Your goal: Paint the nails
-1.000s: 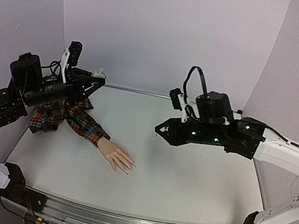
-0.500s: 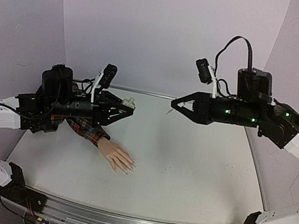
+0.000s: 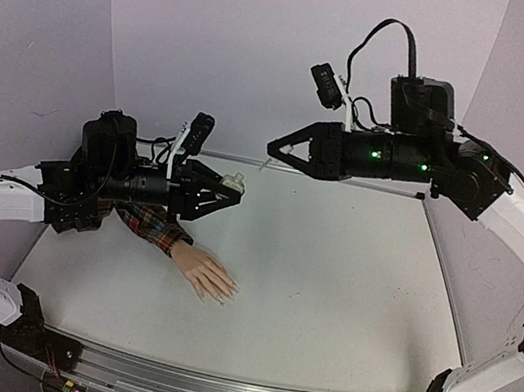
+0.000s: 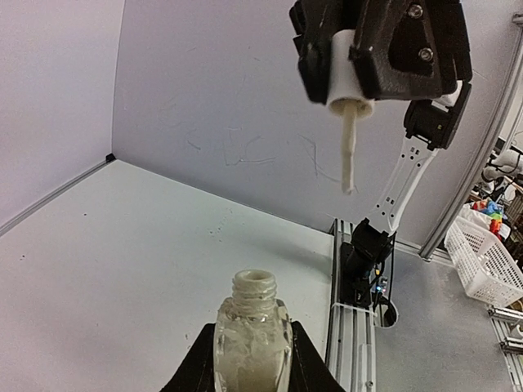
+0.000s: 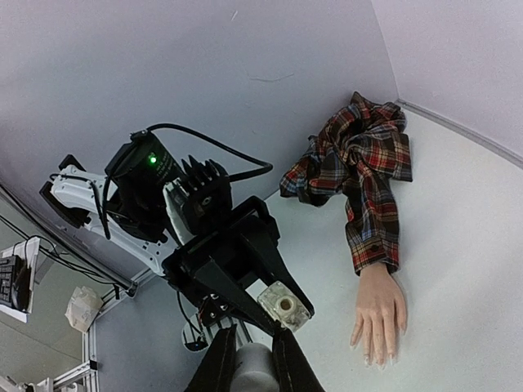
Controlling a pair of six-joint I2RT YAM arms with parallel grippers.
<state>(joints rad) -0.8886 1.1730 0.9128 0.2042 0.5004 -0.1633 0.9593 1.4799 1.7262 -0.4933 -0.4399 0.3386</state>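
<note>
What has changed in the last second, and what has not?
The left tool, shut on the open bottle, swung from the back left toward the centre. The right tool, shut on the brush cap, rose and moved left, toward the bottle. Nothing was released. The mannequin hand and sleeve stayed put.

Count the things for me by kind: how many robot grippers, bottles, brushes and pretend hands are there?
Robot grippers: 2 (left gripper, right gripper)
Bottle: 1
Brush: 1
Pretend hand: 1
Total: 5
</note>
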